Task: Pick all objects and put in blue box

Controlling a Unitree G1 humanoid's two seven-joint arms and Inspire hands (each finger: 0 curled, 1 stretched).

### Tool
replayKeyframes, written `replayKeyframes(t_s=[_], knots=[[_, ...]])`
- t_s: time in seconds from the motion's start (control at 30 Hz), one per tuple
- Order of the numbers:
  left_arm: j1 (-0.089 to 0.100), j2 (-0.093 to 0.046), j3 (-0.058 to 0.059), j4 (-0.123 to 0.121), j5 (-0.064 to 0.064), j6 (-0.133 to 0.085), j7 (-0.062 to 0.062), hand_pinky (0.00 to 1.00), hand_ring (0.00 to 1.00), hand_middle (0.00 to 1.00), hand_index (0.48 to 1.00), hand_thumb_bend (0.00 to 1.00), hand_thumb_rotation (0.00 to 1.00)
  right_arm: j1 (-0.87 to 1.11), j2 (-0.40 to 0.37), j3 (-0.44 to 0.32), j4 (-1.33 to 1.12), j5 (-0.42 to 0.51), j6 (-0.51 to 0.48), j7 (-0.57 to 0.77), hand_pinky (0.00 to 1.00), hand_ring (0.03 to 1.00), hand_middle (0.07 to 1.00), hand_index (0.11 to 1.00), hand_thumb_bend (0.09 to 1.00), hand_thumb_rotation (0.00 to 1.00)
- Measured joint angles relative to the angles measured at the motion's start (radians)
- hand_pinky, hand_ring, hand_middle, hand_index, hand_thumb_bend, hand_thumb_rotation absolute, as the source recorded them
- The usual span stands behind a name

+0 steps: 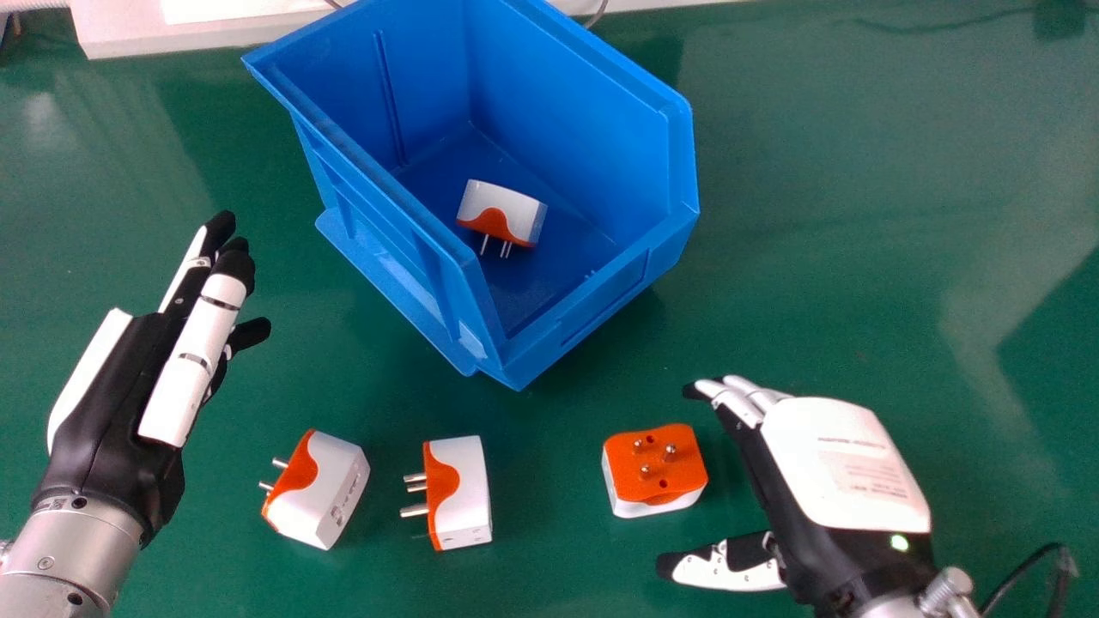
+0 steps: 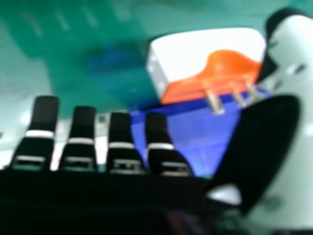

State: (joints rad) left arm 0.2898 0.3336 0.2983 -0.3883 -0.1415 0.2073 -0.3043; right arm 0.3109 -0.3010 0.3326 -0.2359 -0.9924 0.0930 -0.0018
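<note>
The blue box (image 1: 378,240) stands tilted to the view at the top centre of the head view, with one white and orange plug adapter (image 1: 506,213) on its floor. Three more lie on the table: a left adapter (image 1: 322,493) and a middle adapter (image 1: 459,498) with pins pointing left, and a right adapter (image 1: 657,468) with pins up. My right hand (image 1: 841,463) is open just right of that last one, fingers and thumb apart, holding nothing. In the right hand view my right hand (image 2: 156,142) is near an adapter (image 2: 195,56). My left hand (image 1: 129,378) is open, left of the box.
The green table (image 1: 859,257) extends to both sides of the box. A white object (image 1: 215,10) lies along the far edge behind the box, and a black cable (image 1: 1022,571) shows at the lower right, beside my right wrist.
</note>
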Motion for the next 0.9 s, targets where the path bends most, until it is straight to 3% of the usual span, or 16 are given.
replayKeyframes(t_s=[0.3, 0.9], knots=[[-0.001, 0.0, 0.0, -0.01, 0.0, 0.003, 0.0, 0.91, 0.98, 1.0, 1.0, 0.44, 1.0, -0.073, -0.061, 0.0, 0.069, 0.074, -0.068, 0.009, 0.74, 0.843, 0.868, 0.827, 0.576, 0.24], [0.0, 0.0, 0.0, -0.021, 0.002, 0.016, 0.001, 0.91, 0.98, 1.0, 1.0, 0.44, 1.0, -0.198, -0.126, 0.028, 0.123, 0.067, -0.093, 0.074, 0.72, 0.824, 0.844, 0.8, 0.566, 0.2]])
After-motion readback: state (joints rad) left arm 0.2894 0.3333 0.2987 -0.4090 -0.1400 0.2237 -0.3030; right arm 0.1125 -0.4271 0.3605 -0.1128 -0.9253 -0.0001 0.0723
